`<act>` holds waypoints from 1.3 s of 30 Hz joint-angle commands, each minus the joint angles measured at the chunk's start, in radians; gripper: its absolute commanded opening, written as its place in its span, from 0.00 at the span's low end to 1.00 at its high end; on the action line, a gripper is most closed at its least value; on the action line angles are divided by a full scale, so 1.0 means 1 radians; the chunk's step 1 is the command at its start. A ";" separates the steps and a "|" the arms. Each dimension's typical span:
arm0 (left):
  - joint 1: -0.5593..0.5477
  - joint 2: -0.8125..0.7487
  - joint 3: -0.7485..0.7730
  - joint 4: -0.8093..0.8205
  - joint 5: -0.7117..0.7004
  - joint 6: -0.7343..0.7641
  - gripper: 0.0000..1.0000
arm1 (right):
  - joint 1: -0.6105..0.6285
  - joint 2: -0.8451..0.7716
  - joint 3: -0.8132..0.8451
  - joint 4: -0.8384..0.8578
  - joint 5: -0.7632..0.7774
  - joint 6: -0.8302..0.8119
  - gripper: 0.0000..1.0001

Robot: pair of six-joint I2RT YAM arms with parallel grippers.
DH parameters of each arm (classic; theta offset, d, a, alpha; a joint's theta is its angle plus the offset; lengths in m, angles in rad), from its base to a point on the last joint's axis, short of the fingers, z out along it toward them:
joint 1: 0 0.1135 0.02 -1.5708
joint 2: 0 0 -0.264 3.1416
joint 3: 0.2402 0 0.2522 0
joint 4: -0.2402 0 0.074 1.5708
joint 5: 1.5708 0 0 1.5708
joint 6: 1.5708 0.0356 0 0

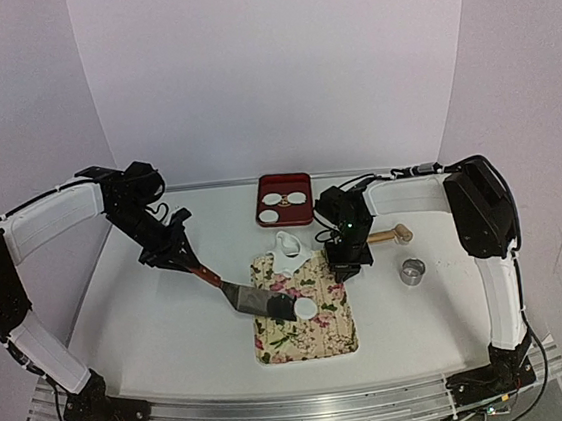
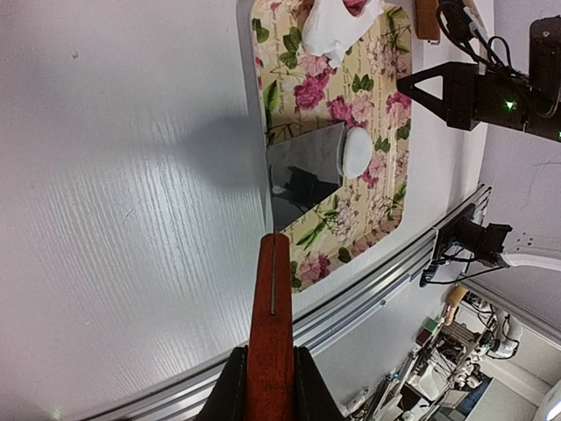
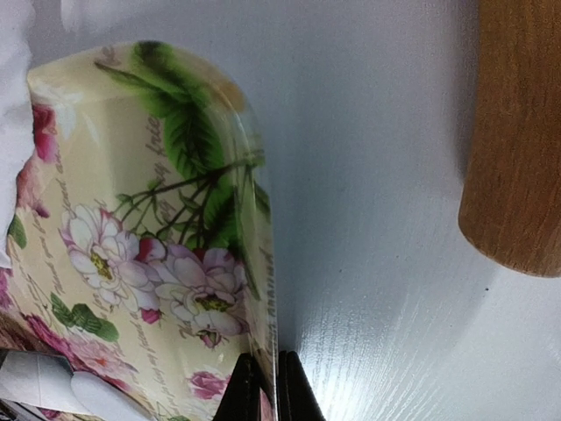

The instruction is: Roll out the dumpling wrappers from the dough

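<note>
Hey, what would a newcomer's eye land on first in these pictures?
The floral mat in the middle of the table stands out, with ragged white dough at its far end. The left gripper holds a wooden-handled spatula whose blade meets a round dumpling wrapper on the mat, while the right gripper pinches the mat's right edge. Behind, a red tray holds three more wrappers.

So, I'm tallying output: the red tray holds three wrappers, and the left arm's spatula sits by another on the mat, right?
Yes: the red tray holds three wrappers; the top external view shows it. The left gripper's spatula does sit by another wrapper on the mat.
</note>
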 commanded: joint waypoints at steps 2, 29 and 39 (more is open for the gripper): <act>-0.081 0.030 -0.024 0.067 -0.033 -0.045 0.00 | 0.021 -0.001 -0.021 -0.025 0.072 0.031 0.00; -0.048 -0.012 -0.130 0.148 -0.033 -0.071 0.00 | 0.021 -0.008 -0.026 -0.026 0.078 0.036 0.00; -0.049 0.003 -0.168 0.201 -0.019 -0.083 0.00 | 0.020 0.006 -0.012 -0.026 0.073 0.034 0.00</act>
